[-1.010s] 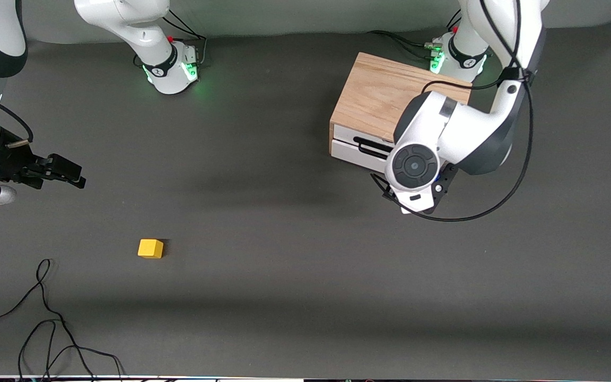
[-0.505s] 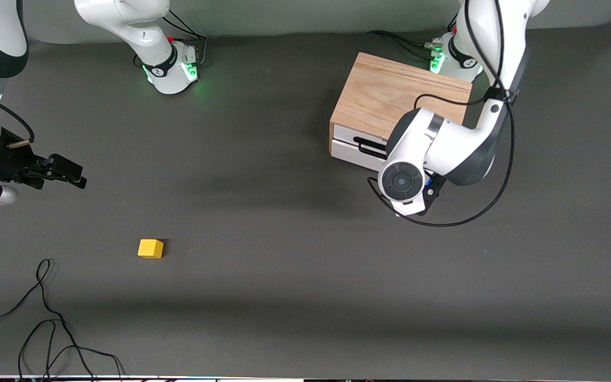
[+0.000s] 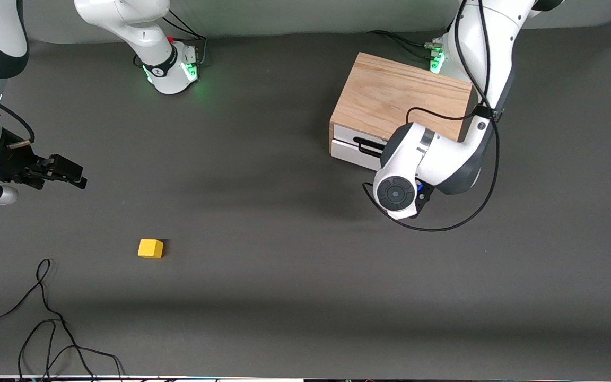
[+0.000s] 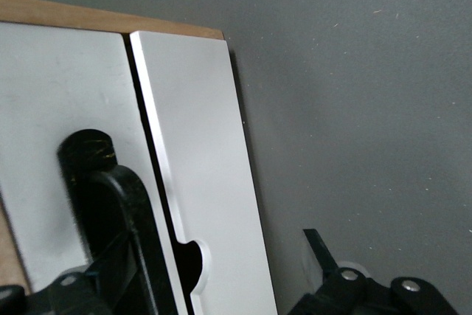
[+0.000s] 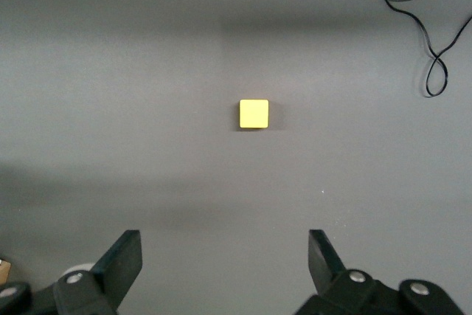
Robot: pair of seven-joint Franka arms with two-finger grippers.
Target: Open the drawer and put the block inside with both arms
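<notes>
The light wooden box (image 3: 401,98) stands toward the left arm's end of the table. Its white drawer (image 3: 352,150) faces the front camera and looks shut, with the black bar handle (image 3: 367,144) partly hidden by the left arm's wrist (image 3: 396,192). In the left wrist view my left gripper (image 4: 221,256) is open close in front of the drawer front (image 4: 199,153), one side by the handle (image 4: 110,197), with nothing held. The yellow block (image 3: 150,248) (image 5: 254,113) lies on the mat. My right gripper (image 3: 72,176) (image 5: 223,252) waits open above the mat at the right arm's end.
A loose black cable (image 3: 45,318) (image 5: 424,12) curls on the mat nearer the front camera than the block. Both arm bases (image 3: 170,69) (image 3: 446,55) stand along the table's edge farthest from the camera, the left one close beside the box.
The left arm's wrist has lowered and drawn in closer to the drawer front, shifting slightly toward the right arm's end. The right arm, the block and the box have not moved.
</notes>
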